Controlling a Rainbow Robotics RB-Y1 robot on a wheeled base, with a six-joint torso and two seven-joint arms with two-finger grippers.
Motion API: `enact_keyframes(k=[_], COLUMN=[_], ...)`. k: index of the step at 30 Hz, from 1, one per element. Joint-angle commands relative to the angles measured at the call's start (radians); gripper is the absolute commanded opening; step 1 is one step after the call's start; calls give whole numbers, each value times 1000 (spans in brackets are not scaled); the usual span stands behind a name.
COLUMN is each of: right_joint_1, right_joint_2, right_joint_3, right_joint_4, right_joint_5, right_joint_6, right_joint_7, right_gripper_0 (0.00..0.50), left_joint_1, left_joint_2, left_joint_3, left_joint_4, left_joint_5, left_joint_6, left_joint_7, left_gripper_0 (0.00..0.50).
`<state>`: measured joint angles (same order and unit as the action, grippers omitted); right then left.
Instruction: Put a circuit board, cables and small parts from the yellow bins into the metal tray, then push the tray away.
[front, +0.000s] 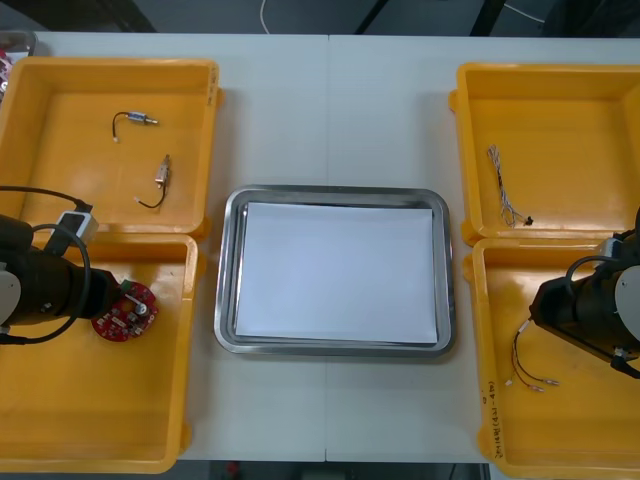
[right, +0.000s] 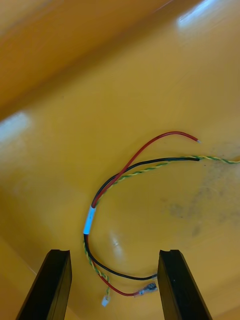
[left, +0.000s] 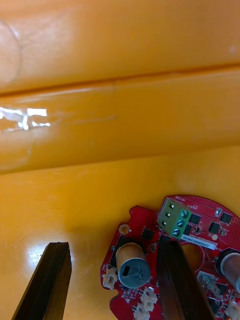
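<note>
**Fingers spread over board and cable, nothing gripped**

The left gripper's (left: 112, 247) black fingers (left: 50, 280) stand wide apart and hold nothing. It hangs low in the near yellow bin on the left (front: 60, 420), over the round red circuit board (left: 202, 227). One finger overlaps the board's middle and the other is over bare bin floor. Only the board's rim and a grey-topped cylinder lie in the gap. We judge the board lies off-centre, toward the overlapping finger, but the coming move is to close right here, on the part in the gap.

The right gripper (right: 114, 255) is as wide open and also empty, low in the near yellow bin on the right (front: 560, 440). The red, black and yellow-green cable (right: 125, 175) has its plug end between the fingers, close to one of them. Its length runs ahead and then curves off sideways.

Each arm is nearest its own piece. The shiny metal tray with white inside (front: 340, 192) sits on the light desk (front: 330, 100) between the bins, well apart from both grippers. We expect each bin's inner wall to be the obstacle to lift over.

The far left bin holds two small metal parts with dark leads (front: 135, 120). The far right one holds a thin pale twisted cable (front: 505, 190).
</note>
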<state>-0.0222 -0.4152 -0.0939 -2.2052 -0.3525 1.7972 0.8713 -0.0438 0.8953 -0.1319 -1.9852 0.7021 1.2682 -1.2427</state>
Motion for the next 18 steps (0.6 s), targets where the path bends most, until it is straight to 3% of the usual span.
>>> enact_keyframes(k=[1,6,7,8,9,18], right_joint_1=[8,8,8,7,7,7], right_joint_2=[33,59,67,75,75,84], right_joint_3=[10,10,10,11,13,51], right_joint_4=[16,36,45,58,62,101], right_joint_5=[18,27,27,27,27,55], right_joint_6=[-35,-56,-64,-73,-79,-124], right_joint_7=[-46,-48,-48,-51,-51,-78], right_gripper_0=[500,500,500,500,500,500], left_joint_1=[10,10,10,10,10,10], left_joint_2=[-4,-4,-4,-4,-4,-4], left_joint_3=[-15,-15,-15,-15,-15,-14], left_joint_4=[-1,-1,-1,-1,-1,-4], left_joint_5=[-15,-15,-13,-10,-9,7], left_joint_6=[-10,-15,-16,-16,-16,-23], left_joint_7=[-89,-86,-86,-86,-84,-70], left_gripper_0=[500,500,357,114,15,0])
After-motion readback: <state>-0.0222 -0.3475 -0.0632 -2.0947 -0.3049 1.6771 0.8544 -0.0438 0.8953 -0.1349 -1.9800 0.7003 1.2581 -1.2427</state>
